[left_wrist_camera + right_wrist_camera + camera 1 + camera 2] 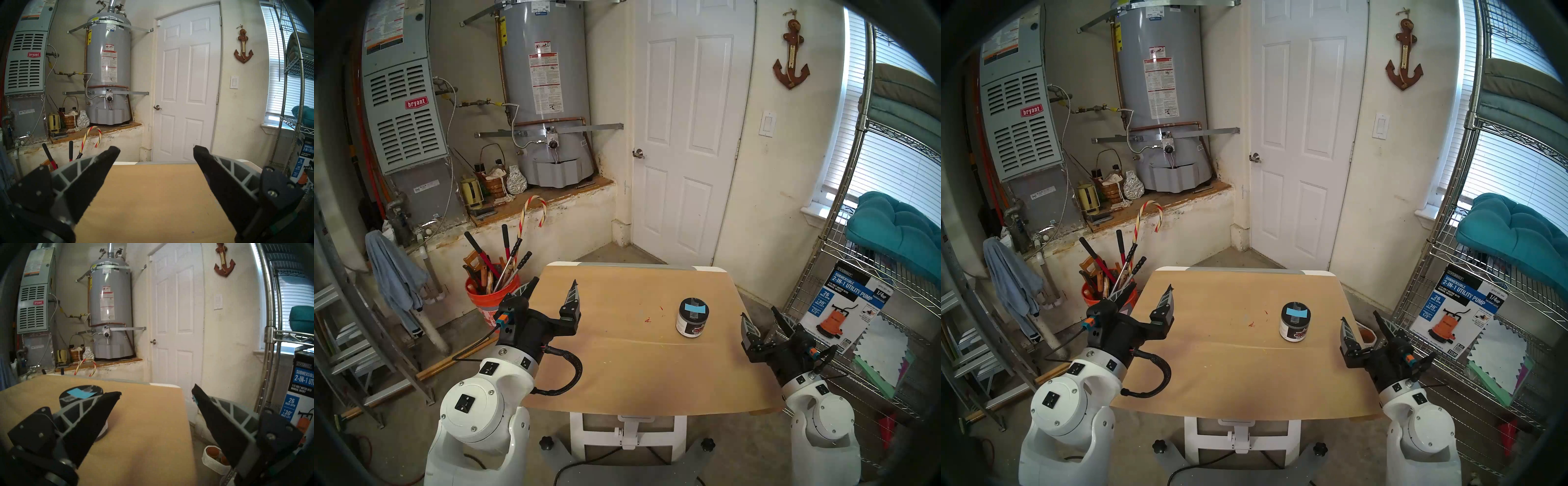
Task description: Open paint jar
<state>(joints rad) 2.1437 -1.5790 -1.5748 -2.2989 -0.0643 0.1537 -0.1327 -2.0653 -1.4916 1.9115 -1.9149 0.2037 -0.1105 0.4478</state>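
Black-lidded paint jar (692, 317) stands upright on the table (619, 366); my left gripper (553, 288) and right gripper (759, 315) are both released, holding nothing

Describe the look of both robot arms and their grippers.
Both arms have glossy white rounded housings with small black square sockets and silver wrist rings. The left gripper and right gripper are black, with tapered grey-ribbed fingers, an orange-and-teal connector, and a black braided cable looping from the left wrist.

White rounded arm housings (473, 404), black wrist units, looped braided cable (565, 376), grey-ribbed black fingers (572, 297), possibly teal-orange connectors.
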